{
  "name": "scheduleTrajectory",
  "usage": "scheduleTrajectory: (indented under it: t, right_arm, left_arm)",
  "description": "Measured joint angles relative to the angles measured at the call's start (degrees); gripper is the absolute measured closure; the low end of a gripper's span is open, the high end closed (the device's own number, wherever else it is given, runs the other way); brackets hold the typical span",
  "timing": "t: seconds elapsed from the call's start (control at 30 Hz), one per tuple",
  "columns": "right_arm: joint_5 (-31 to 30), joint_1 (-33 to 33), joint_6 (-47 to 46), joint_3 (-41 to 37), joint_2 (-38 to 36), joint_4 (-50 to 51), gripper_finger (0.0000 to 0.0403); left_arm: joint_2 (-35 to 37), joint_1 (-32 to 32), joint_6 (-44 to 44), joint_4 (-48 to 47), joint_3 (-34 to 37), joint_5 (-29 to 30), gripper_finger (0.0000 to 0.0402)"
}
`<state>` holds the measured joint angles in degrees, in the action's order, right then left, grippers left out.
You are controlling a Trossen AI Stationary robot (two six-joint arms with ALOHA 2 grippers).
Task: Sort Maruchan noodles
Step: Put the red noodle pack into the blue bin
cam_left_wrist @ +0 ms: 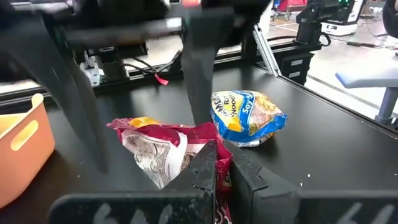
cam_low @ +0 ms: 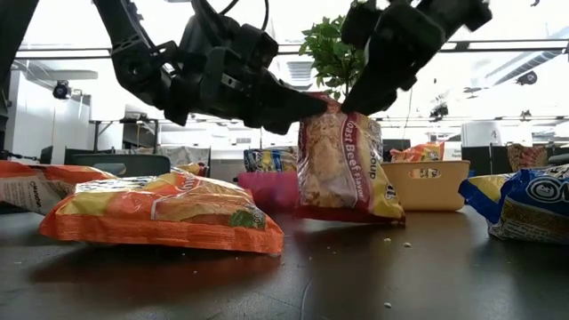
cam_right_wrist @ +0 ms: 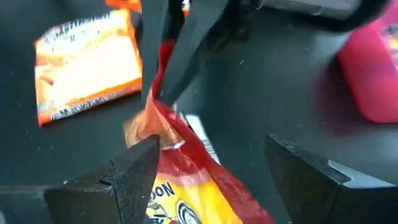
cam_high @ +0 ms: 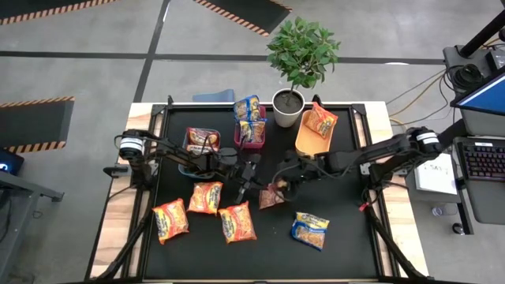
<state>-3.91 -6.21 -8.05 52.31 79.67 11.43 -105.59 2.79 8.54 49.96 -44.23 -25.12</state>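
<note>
Mid-table handover. Left gripper (cam_left_wrist: 214,171) has its jaws closed on the top edge of a red-maroon packet (cam_low: 342,164), which stands on end on the black table (cam_high: 347,244), long axis near vertical, bottom edge touching the surface. Right gripper (cam_right_wrist: 211,162) is right over the same packet with jaws spread wide, one finger each side of its crimped upper edge, not pinching it. So the packet stands with its upper edge between the right jaws, left arm alone gripping it.

Both arms meet at table centre; right is as near as left. Judgement: next move turns on whether the right jaws close on the upper edge or back off, letting the left carry it.

Other packets lie flat: orange ones (cam_high: 205,197) toward the left arm's side, a blue-yellow one (cam_high: 309,229) toward the right's. Bins (cam_high: 314,138) sit at the far edge by the potted plant (cam_high: 300,55).
</note>
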Motion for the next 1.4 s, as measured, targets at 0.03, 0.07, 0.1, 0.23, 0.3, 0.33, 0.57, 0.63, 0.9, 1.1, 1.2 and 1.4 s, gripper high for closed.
scheduleTrajectory:
  t: [0.03,0.07,0.1,0.23,0.3,0.33,0.57,0.63,0.9,1.1,1.2,1.4]
  right_arm:
    - [1.1,0.3,0.2,-0.1,0.8,-0.2,0.0127]
    - [2.6,0.6,0.4,-0.1,1.7,-0.7,0.0129]
    - [4.1,0.7,0.5,-0.1,2.5,-1.8,0.0131]
    - [7.5,1.0,1.3,-0.1,4.8,-4.2,0.0145]
    - [7.5,1.0,1.3,-0.1,5.4,-4.3,0.0157]
    - [7.5,1.0,1.3,-0.1,5.5,-4.3,0.0165]
    - [7.6,1.0,0.3,-0.1,5.5,-4.4,0.0254]
    - [7.5,1.0,0.2,-0.1,5.3,-4.4,0.0287]
    - [7.4,1.0,0.2,-0.1,5.2,-4.4,0.0389]
    - [7.3,1.0,-1.0,0.0,5.2,-4.4,0.0390]
    - [6.8,1.0,-1.0,0.8,5.2,-4.5,0.0390]
    - [2.4,0.8,-1.0,3.5,5.2,-5.0,0.0390]
  left_arm:
    - [0.1,0.0,0.1,0.0,0.0,0.0,0.0401]
    - [0.1,0.0,0.4,0.0,0.0,0.0,0.0401]
    - [0.2,0.0,0.5,-0.1,0.0,0.0,0.0401]
    - [0.7,0.0,0.4,-1.1,0.0,0.0,0.0402]
    - [0.7,0.0,0.4,-1.5,0.0,0.0,0.0402]
    - [0.7,0.0,0.4,-1.5,0.0,0.0,0.0402]
    - [0.8,0.0,0.0,-1.4,0.0,0.1,0.0401]
    - [0.9,0.0,-0.5,-1.4,0.0,0.1,0.0401]
    - [3.9,0.1,-2.0,-3.3,0.0,0.1,0.0381]
    - [11.1,1.2,-0.4,-13.0,0.0,0.1,0.0334]
    - [15.7,1.7,2.0,-19.2,0.0,0.6,0.0311]
    - [27.0,1.9,6.1,-32.8,0.0,7.0,0.0290]
